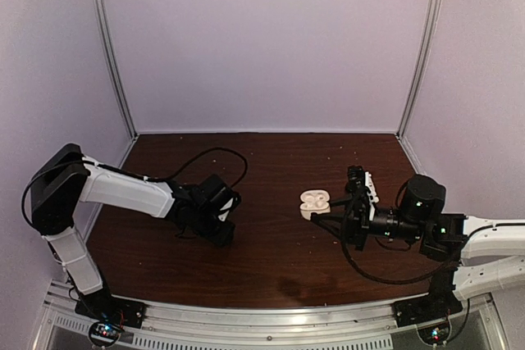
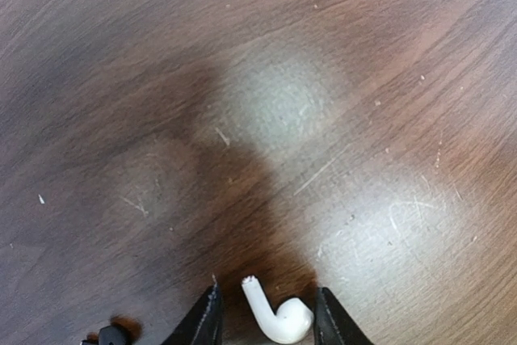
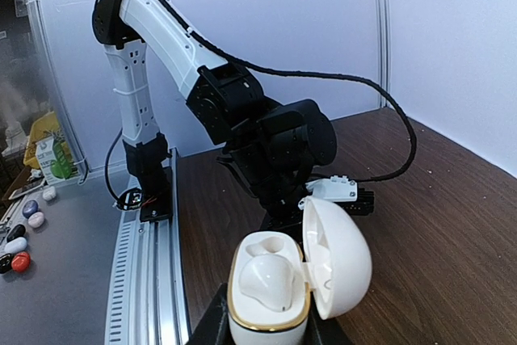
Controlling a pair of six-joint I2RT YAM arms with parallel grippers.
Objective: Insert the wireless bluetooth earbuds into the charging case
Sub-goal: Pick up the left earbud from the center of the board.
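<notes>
A white earbud [image 2: 289, 321] lies on the dark wooden table [image 2: 258, 78] between the fingers of my left gripper [image 2: 267, 292], which is open around it; its head is close to the right finger [image 2: 331, 325] and its stem is apart from the left finger. My left gripper [image 1: 220, 227] points down at the table left of centre. My right gripper [image 3: 271, 337] is shut on the white charging case [image 3: 271, 313] and holds it upright with the lid [image 3: 339, 260] open. One white earbud [image 3: 262, 280] sits in the case. The case also shows in the top view [image 1: 312, 201].
A small black object [image 2: 105, 334] lies at the left wrist view's bottom edge, left of the fingers. Several coloured pebble-like cases [image 3: 20, 240] lie beyond the table's metal rail [image 3: 145, 280]. A black cable [image 1: 217, 153] loops behind the left arm. Pale walls enclose the table.
</notes>
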